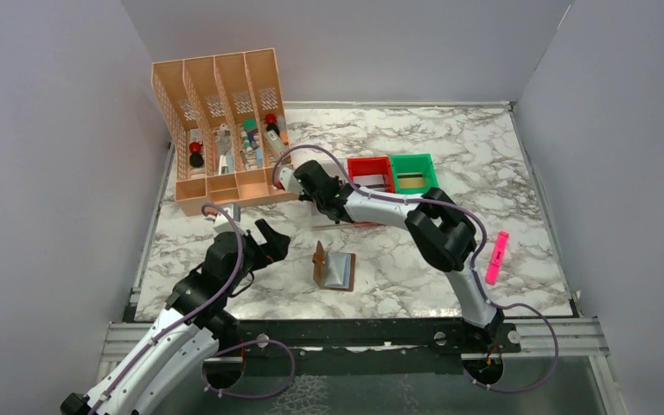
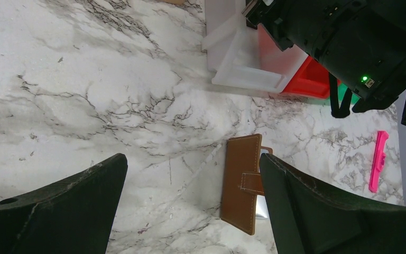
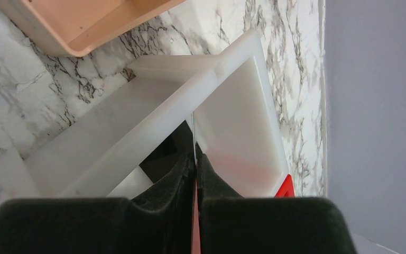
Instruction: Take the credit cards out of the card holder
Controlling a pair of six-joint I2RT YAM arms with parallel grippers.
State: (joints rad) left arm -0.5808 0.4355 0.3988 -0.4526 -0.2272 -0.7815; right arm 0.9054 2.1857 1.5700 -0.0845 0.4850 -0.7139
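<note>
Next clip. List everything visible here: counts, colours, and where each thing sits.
table: 1, white-grey marble, fills the workspace
file organizer: 1, peach, four slots with small items, back left
white bin: 1, white, left of the red bin
red bin: 1, red, mid-table
green bin: 1, green, touching the red bin's right side
card holder: 1, brown, open, near centre
credit card: 1 seen edge-on, thin, grey, above the white bin
box cutter: 1, pink, right side
left pincer: 1, black, open, beside the card holder
right pincer: 1, black, shut on the credit card
</note>
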